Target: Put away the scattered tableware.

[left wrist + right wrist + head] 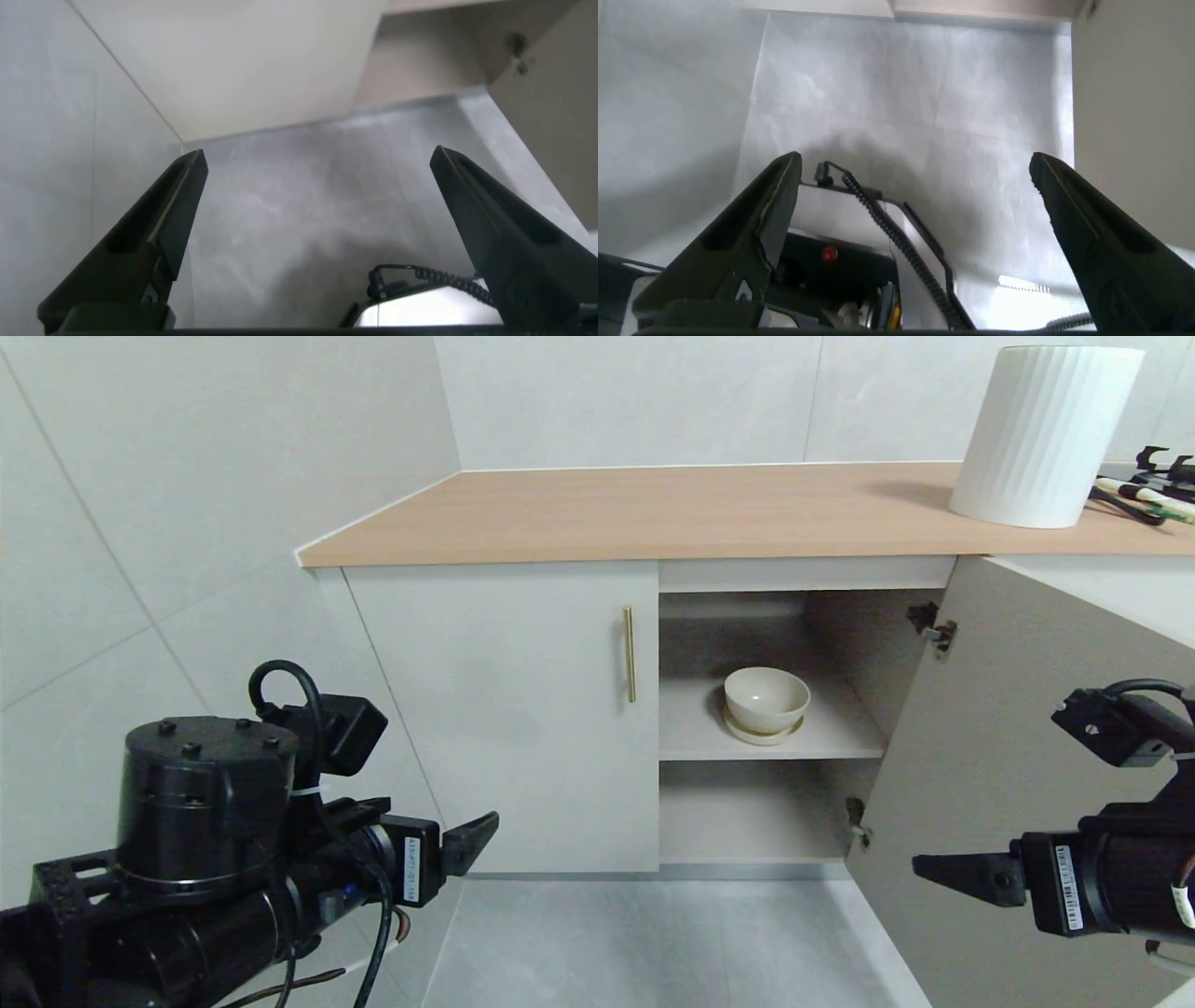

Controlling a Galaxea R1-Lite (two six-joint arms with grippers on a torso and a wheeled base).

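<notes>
Your left gripper is hovering low over the grey floor before the closed cabinet door, fingers spread wide, holding nothing; right of that door's brass handle, the cream bowl is sitting on a small plate on the middle shelf of the open compartment. Further right, the open door is standing swung outward; your right gripper is hovering beside it, fingers likewise spread; a white ribbed container is resting on the countertop above.
</notes>
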